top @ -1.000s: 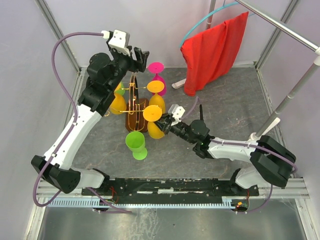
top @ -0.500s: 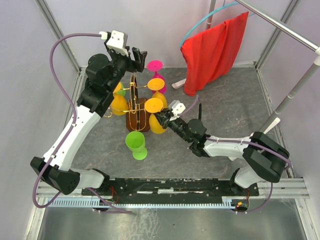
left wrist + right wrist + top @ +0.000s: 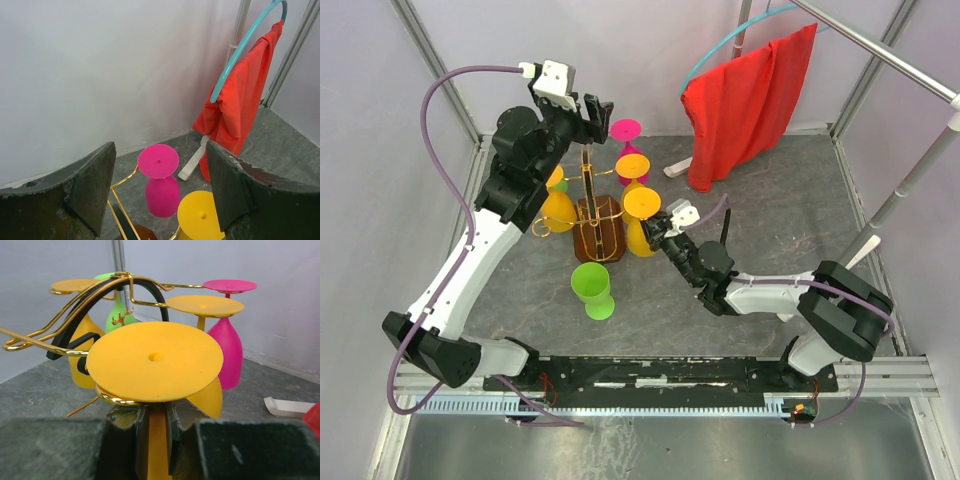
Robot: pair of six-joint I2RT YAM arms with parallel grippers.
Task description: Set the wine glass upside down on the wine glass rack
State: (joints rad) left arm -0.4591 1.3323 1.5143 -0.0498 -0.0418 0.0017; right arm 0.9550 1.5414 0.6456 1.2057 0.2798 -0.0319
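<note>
Wine glass rack (image 3: 598, 240): we count five glasses hung, three yellow, one pink glass (image 3: 626, 129), one green glass (image 3: 116, 310); second green glass (image 3: 590, 281) on counter (image 3: 770, 220). Right pincer (image 3: 157, 435) pinches near yellow wine glass (image 3: 642, 203) stem; left pincer (image 3: 597, 108) spread.

The yellow wine glass (image 3: 642, 203), held upside down by its stem in the right gripper (image 3: 656, 232), has been carried from the near front of the wine glass rack (image 3: 597, 240) back and rightward to the rack's right side. The right arm has been stretched farther forward.

Yellow wine glass (image 3: 155, 360) in end effector (image 3: 158, 437)
</note>
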